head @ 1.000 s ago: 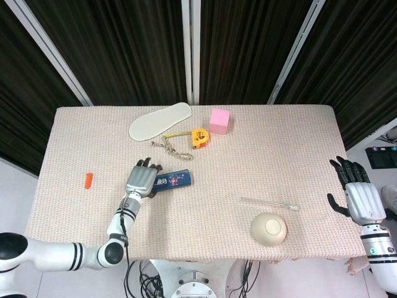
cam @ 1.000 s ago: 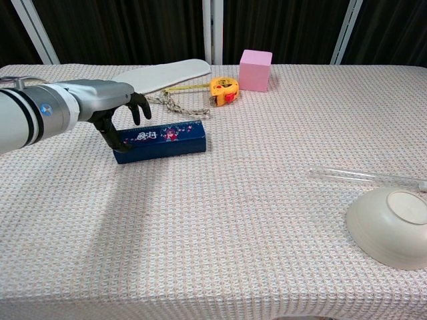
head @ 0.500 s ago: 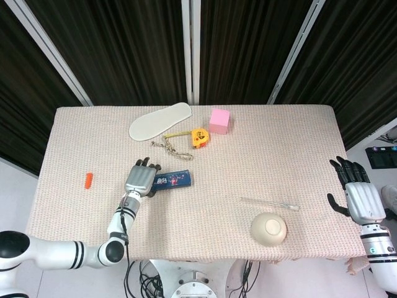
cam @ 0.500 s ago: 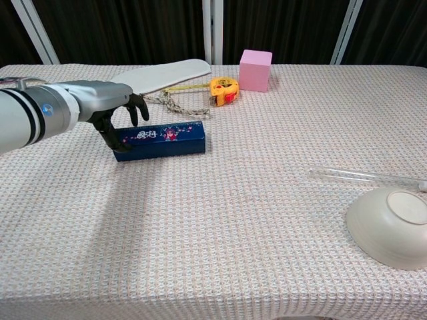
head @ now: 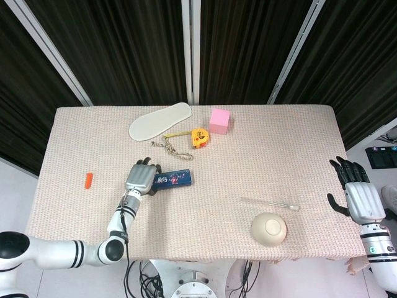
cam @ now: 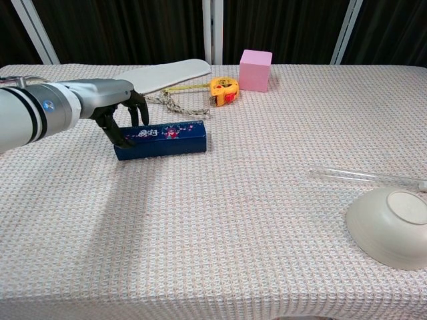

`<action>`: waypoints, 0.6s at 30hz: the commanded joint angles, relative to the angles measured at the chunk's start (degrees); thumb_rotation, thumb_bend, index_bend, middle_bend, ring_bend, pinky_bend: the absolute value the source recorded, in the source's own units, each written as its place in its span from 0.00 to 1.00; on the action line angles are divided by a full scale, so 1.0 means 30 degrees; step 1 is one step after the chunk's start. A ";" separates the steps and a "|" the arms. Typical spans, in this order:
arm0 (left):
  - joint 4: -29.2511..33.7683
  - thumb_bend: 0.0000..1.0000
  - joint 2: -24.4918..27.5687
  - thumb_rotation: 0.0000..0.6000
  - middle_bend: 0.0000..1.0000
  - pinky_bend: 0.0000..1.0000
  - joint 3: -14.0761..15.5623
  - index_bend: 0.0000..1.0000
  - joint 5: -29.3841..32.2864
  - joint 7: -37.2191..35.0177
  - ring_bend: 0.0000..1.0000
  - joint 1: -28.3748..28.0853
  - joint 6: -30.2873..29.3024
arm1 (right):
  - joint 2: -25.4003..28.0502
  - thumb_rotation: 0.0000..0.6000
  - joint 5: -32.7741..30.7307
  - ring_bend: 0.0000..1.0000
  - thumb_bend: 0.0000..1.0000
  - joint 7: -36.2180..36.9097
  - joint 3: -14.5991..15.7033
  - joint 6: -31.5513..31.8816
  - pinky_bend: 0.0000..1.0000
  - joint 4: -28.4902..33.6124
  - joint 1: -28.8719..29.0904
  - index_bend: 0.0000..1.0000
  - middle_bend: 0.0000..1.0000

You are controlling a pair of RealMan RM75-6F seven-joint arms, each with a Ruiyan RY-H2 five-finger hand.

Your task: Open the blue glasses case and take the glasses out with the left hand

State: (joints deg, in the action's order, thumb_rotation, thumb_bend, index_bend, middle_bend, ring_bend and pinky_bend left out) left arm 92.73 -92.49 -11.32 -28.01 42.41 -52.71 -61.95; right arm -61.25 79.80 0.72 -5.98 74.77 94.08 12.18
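Observation:
The blue glasses case [head: 173,179] [cam: 163,139] lies shut on the table left of centre, its long side running left to right. My left hand [head: 140,177] [cam: 110,102] sits at the case's left end, its dark fingers curled down over that end and the thumb against the front face. I cannot tell whether it grips or only touches the case. No glasses show. My right hand [head: 358,192] hangs off the table's right edge with its fingers apart, holding nothing; the chest view does not show it.
A white shoe insole [head: 160,120], a cord [head: 169,148], a yellow tape measure [head: 199,136] and a pink cube [head: 219,120] lie behind the case. An upturned bowl [head: 268,228] and a clear tube [head: 270,203] are front right. A small orange piece [head: 89,180] lies far left.
My left hand has closed a little, its fingers settling further over the case's left end. The case and the right hand have not moved.

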 commanded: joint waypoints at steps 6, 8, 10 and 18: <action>0.0109 0.44 0.0295 1.00 0.43 0.21 -0.0793 0.43 0.0945 -0.1400 0.14 0.0188 0.0669 | -0.0027 1.00 -0.0020 0.00 0.33 -0.0002 -0.0008 -0.0003 0.00 -0.0036 0.0008 0.00 0.00; 0.0148 0.45 0.0424 1.00 0.44 0.21 -0.0991 0.44 0.1392 -0.1737 0.14 0.0210 0.0921 | -0.0032 1.00 -0.0019 0.00 0.33 -0.0011 -0.0007 -0.0004 0.00 -0.0043 0.0011 0.00 0.00; 0.0159 0.46 0.0544 1.00 0.45 0.21 -0.1138 0.45 0.1781 -0.2023 0.15 0.0227 0.1153 | -0.0042 1.00 -0.0025 0.00 0.33 -0.0009 -0.0008 -0.0010 0.00 -0.0056 0.0015 0.00 0.00; 0.0164 0.48 0.0934 1.00 0.49 0.24 -0.1868 0.49 0.3405 -0.3725 0.20 0.0356 0.2244 | -0.0088 1.00 -0.0080 0.00 0.33 -0.0012 -0.0021 -0.0078 0.00 -0.0126 0.0052 0.00 0.00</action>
State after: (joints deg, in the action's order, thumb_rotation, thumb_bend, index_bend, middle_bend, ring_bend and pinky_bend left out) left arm 93.22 -89.96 -16.40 -18.53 32.07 -51.77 -55.84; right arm -61.52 79.56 0.69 -6.04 74.54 93.69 12.34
